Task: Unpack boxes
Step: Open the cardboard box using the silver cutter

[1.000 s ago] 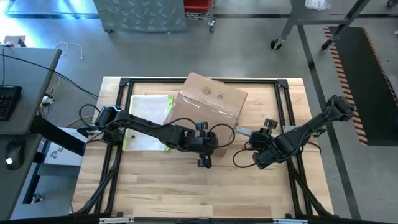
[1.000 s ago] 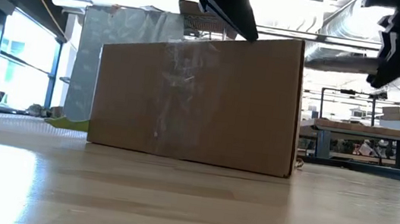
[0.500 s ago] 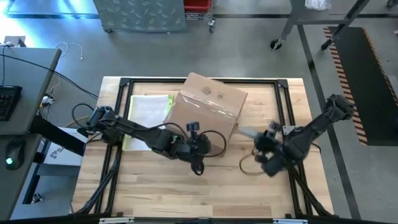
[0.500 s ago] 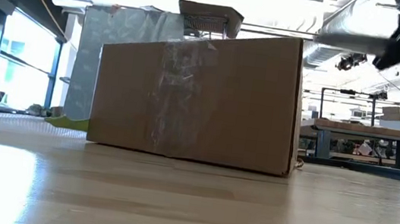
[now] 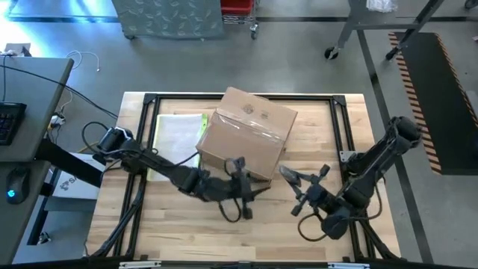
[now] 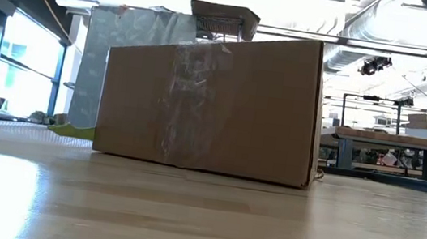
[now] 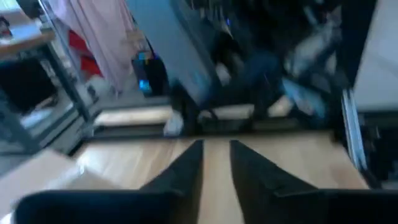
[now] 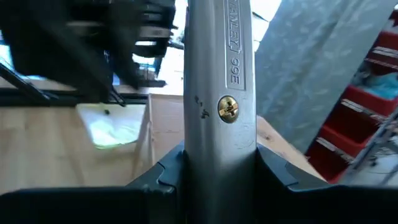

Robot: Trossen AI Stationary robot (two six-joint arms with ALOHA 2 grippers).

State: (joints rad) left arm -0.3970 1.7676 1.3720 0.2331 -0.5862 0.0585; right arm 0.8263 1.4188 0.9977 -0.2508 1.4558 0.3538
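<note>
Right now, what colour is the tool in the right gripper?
Silver-grey metal with a brass screw; the utility knife shows best in the right wrist view.

Bare table (image 5: 187,232) before carton (image 5: 246,134)

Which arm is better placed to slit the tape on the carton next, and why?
The right. Its gripper holds a metal utility knife, aimed toward the carton. The left gripper holds nothing.

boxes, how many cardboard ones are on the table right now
1. The brown cardboard box sits at the far middle of the table, taped shut, beside a flat clear sleeve on its left. The views show no other box.
</note>
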